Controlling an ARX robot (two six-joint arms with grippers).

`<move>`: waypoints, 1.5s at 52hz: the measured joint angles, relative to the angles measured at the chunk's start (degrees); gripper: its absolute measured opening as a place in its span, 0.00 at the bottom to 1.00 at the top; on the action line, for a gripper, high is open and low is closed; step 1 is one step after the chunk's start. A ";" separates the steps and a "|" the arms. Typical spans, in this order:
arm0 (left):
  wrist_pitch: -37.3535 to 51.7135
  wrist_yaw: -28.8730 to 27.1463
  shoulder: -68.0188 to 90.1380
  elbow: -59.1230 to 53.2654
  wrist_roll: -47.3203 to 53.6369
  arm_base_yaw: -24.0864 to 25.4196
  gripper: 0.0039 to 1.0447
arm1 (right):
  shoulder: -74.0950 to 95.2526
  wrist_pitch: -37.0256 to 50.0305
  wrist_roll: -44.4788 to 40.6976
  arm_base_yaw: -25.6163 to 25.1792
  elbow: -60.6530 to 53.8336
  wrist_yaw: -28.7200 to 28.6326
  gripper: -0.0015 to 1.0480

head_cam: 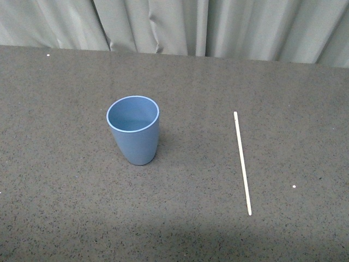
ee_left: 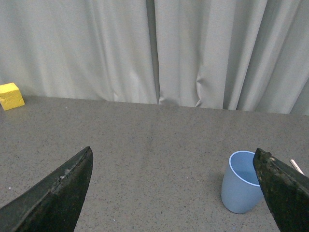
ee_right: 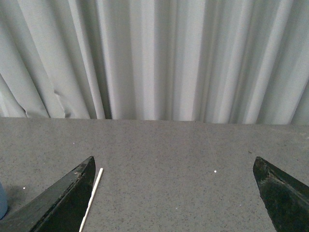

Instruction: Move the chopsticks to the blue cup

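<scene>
The blue cup (head_cam: pixel 134 129) stands upright and empty on the dark speckled table, left of centre in the front view. The cream-white chopstick (head_cam: pixel 242 162) lies flat to its right, running from far to near. Neither arm shows in the front view. In the left wrist view the cup (ee_left: pixel 240 182) sits by one black finger of my open, empty left gripper (ee_left: pixel 174 193), and a tip of the chopstick (ee_left: pixel 296 166) peeks past that finger. In the right wrist view the chopstick (ee_right: pixel 91 198) lies beside one finger of my open, empty right gripper (ee_right: pixel 174 193).
A grey curtain (head_cam: pixel 180 24) hangs along the table's far edge. A yellow block (ee_left: pixel 10 95) sits at the back of the table in the left wrist view. Small white specks dot the tabletop (head_cam: pixel 294 186).
</scene>
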 joint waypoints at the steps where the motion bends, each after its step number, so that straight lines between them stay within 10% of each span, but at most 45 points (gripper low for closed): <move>1: 0.00 0.00 0.00 0.00 0.02 0.00 0.94 | 0.00 0.00 0.00 0.00 0.00 0.00 0.91; 65: 0.00 0.00 0.00 0.00 0.02 0.00 0.94 | 0.00 0.00 0.00 0.00 0.00 0.00 0.91; 70: 0.00 -0.04 0.00 0.00 0.00 0.00 0.94 | 4.92 -2.21 -11.69 3.06 1.07 10.60 0.91; 78: 0.00 0.00 0.00 0.00 0.00 0.00 0.94 | 25.33 6.78 -18.16 2.56 4.46 5.97 0.91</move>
